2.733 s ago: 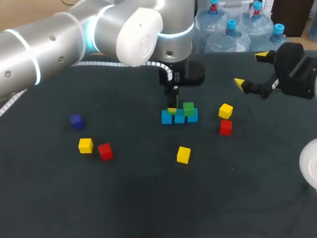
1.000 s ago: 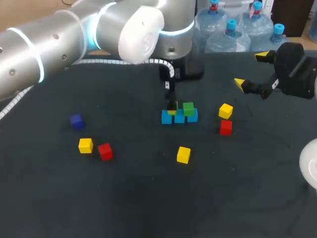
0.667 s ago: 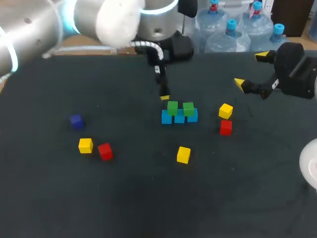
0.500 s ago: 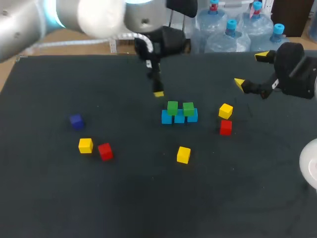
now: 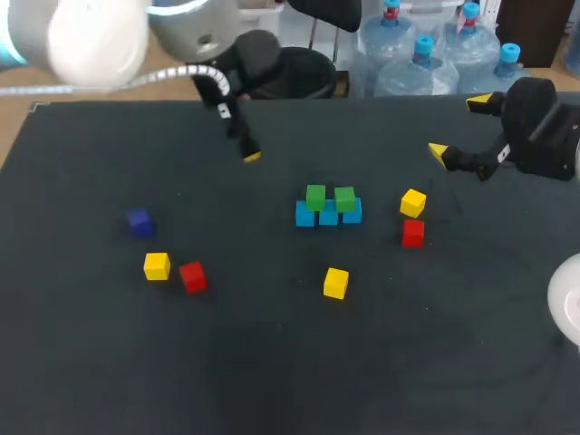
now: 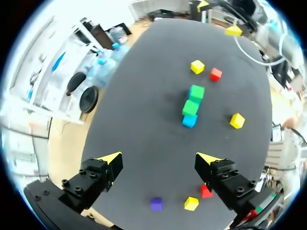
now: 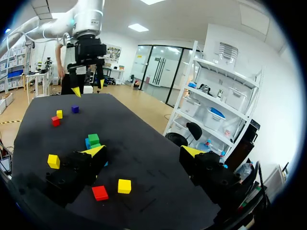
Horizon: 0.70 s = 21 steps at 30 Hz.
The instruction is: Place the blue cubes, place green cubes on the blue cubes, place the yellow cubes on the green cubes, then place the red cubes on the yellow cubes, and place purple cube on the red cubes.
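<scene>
Three blue cubes [image 5: 328, 216] form a row mid-table, with two green cubes [image 5: 315, 196] resting on top; in the left wrist view the stack [image 6: 190, 108] lies well ahead of the fingers. My left gripper [image 5: 243, 149] hangs open and empty above the table, left of and behind the stack. My right gripper [image 5: 459, 128] stands open and empty at the right. A yellow cube [image 5: 413, 202] and a red cube [image 5: 413, 233] lie right of the stack, another yellow cube [image 5: 336, 283] in front. At the left lie the purple cube [image 5: 139, 221], a yellow cube [image 5: 157, 265] and a red cube [image 5: 192, 276].
A white round object [image 5: 566, 310] shows at the table's right edge. The dark table [image 5: 272, 362] stretches bare in front of the cubes. In the right wrist view my left arm's gripper [image 7: 86, 88] hangs beyond the stack [image 7: 93, 139].
My left gripper has let go of the left green cube on the blue row, risen and swung left and back. The right arm has not moved.
</scene>
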Tool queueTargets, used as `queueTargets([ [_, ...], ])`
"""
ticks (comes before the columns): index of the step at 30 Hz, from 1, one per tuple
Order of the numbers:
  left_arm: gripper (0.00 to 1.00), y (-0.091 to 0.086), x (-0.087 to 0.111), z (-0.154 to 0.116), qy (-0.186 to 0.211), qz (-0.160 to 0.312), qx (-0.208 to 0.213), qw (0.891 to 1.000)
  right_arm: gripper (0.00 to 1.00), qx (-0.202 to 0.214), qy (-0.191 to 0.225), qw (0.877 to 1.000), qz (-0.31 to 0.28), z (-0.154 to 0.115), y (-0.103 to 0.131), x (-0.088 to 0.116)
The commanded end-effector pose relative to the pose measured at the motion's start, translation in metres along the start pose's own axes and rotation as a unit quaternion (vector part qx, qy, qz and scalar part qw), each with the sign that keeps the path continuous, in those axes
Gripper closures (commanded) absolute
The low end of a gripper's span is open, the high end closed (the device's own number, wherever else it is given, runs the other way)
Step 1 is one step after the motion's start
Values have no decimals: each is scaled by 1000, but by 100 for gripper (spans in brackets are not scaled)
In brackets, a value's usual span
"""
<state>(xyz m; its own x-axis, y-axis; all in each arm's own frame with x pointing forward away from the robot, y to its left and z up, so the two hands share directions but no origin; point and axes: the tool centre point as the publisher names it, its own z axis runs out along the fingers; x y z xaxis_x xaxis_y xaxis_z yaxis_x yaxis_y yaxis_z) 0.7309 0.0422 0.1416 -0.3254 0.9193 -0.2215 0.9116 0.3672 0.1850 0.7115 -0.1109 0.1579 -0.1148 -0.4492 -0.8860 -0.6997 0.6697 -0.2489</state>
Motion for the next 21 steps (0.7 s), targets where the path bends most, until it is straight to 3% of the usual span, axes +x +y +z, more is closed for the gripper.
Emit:
queueTargets([
  [1,0,-5,27,-12,-87,-18,-44,995,0,-2,-1,1000,1,0,-1,0],
  [10,0,-14,46,-44,-107,-93,-73,987,0,-2,-1,1000,1,0,-1,0],
  [16,0,-12,52,-57,-167,-127,-112,971,0,-2,-1,1000,1,0,-1,0],
  [21,0,-8,61,-54,-179,-156,-139,961,0,-2,-1,1000,1,0,-1,0],
])
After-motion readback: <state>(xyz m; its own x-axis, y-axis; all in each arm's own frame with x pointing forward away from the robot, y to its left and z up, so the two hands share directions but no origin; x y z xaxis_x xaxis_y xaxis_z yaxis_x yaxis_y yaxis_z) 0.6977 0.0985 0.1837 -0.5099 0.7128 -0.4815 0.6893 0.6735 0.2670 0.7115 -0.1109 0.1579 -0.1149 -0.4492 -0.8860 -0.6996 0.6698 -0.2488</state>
